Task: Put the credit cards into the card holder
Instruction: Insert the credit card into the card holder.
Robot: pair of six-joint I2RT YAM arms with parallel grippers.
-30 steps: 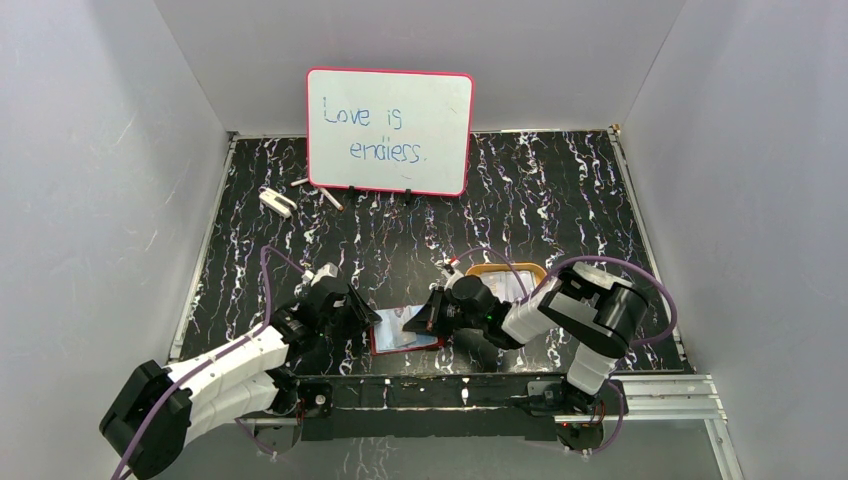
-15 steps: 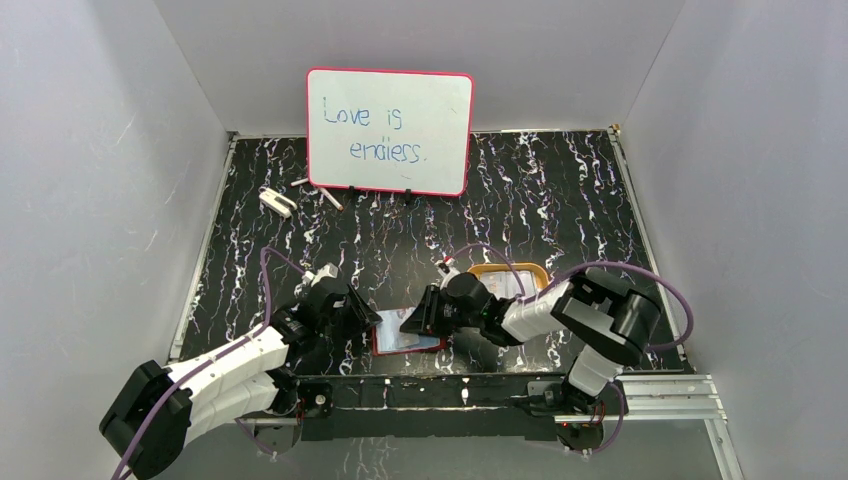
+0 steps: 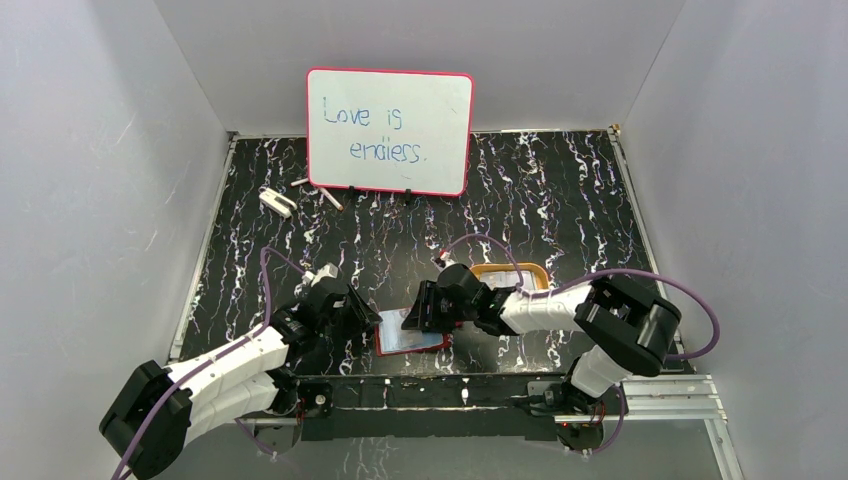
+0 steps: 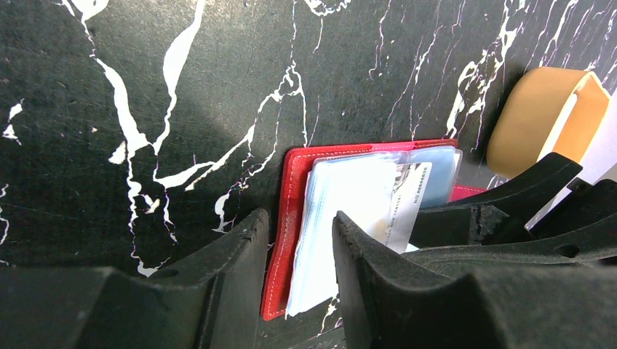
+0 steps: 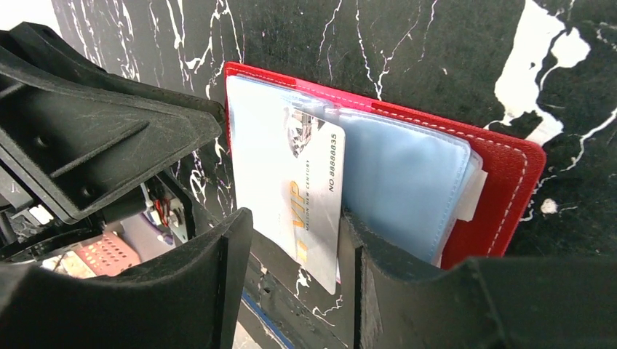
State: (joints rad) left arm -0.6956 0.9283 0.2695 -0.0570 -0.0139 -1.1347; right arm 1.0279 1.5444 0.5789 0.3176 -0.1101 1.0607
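Note:
The card holder (image 3: 425,343) lies open near the table's front edge, a red wallet (image 5: 502,182) with blue-grey pockets (image 5: 407,182). A silver credit card (image 5: 309,185) marked VIP sits partly tucked into its pockets, its near end sticking out. The same credit card (image 4: 409,200) shows in the left wrist view. My right gripper (image 5: 295,254) is open, its fingers on either side of the card's free end. My left gripper (image 4: 300,251) is open too, jaws apart over the red left edge (image 4: 289,203) of the holder. Whether it touches is unclear.
An orange-rimmed tray (image 3: 505,272) sits just right of the holder, behind my right arm. A pink-framed whiteboard (image 3: 390,130) stands at the back, with a small eraser (image 3: 277,201) and markers to its left. The two grippers are close together over the holder.
My right gripper has gone from shut to open, ready to grasp the card, and has shifted slightly left. Its elbow has swung out to the right. The left arm has not moved.

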